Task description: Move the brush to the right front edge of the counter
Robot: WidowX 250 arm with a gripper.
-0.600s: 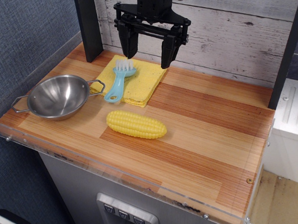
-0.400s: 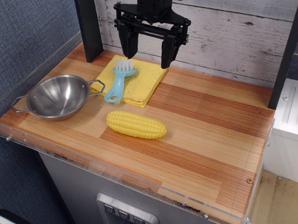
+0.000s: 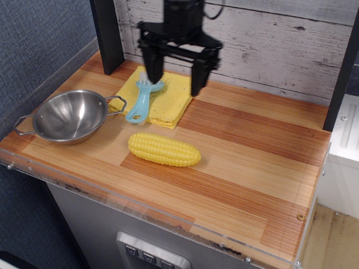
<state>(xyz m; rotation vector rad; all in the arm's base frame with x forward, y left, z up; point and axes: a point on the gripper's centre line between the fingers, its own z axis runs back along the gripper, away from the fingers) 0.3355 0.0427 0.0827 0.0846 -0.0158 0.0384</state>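
The light-blue brush (image 3: 141,103) lies on the yellow folded cloth (image 3: 165,99) at the back left of the wooden counter (image 3: 247,161), bristles toward the back wall and handle pointing to the front left. My black gripper (image 3: 175,83) hangs open above the cloth. Its left finger (image 3: 152,66) stands in front of the brush's bristle end and hides part of it. Its right finger (image 3: 197,76) is over the cloth's right edge. It holds nothing.
A steel bowl (image 3: 70,116) with two handles sits at the left. A yellow corn cob (image 3: 164,149) lies in front of the cloth. A black post (image 3: 108,33) stands at the back left. A clear acrylic rim (image 3: 141,212) edges the counter's front.
My gripper has come down and shifted slightly left, so its left finger now covers the brush's bristle end. The brush, corn and bowl have not moved.
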